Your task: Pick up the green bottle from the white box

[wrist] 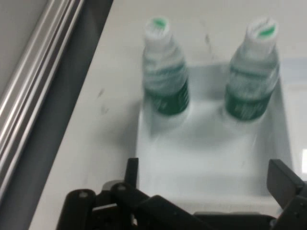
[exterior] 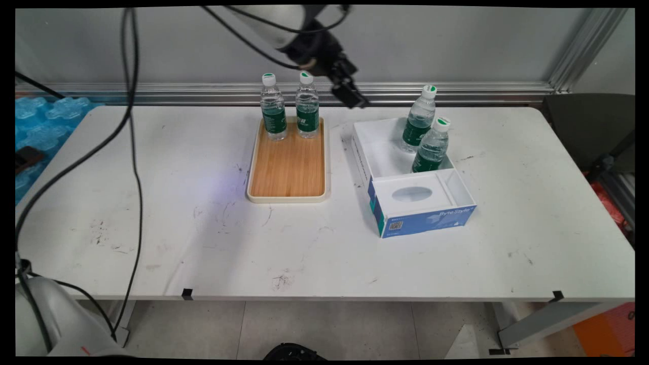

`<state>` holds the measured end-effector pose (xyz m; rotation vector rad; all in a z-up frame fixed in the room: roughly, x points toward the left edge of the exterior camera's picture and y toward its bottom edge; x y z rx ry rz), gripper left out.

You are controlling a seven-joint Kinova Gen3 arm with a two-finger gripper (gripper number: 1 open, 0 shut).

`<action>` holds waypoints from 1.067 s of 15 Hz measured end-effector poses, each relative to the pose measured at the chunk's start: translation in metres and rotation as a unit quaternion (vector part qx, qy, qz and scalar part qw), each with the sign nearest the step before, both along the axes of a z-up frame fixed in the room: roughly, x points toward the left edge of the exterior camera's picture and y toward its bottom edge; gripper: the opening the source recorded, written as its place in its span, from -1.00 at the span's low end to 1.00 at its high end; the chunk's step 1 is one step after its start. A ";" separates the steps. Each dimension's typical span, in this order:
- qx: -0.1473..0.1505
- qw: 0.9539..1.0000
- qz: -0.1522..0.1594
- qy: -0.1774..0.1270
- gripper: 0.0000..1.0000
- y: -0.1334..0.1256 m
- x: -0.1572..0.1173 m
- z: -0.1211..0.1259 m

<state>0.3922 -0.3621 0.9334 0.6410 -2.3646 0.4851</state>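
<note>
Claw [exterior: 350, 96] wide open, empty — raised above white box [wrist: 211, 158], two water bottles [wrist: 165, 72] inside

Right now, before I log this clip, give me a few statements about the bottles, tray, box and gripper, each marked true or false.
1. Two bottles stand upright on the wooden tray. True.
2. The open box holds three bottles. False: it holds two bottles.
3. The gripper grips a bottle. False: it is open and holds nothing, above the table.
4. All bottle caps are on. True.
5. The box lies left of the tray in the main view. False: it lies to the right.
</note>
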 end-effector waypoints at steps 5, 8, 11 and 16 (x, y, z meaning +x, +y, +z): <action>0.012 0.999 -0.018 0.031 1.00 -0.022 -0.042 -0.016; 0.029 0.998 -0.032 0.036 1.00 -0.028 -0.063 -0.031; 0.038 0.998 -0.045 0.036 1.00 -0.032 -0.081 -0.043; 0.043 0.997 -0.048 0.039 1.00 -0.042 -0.102 -0.059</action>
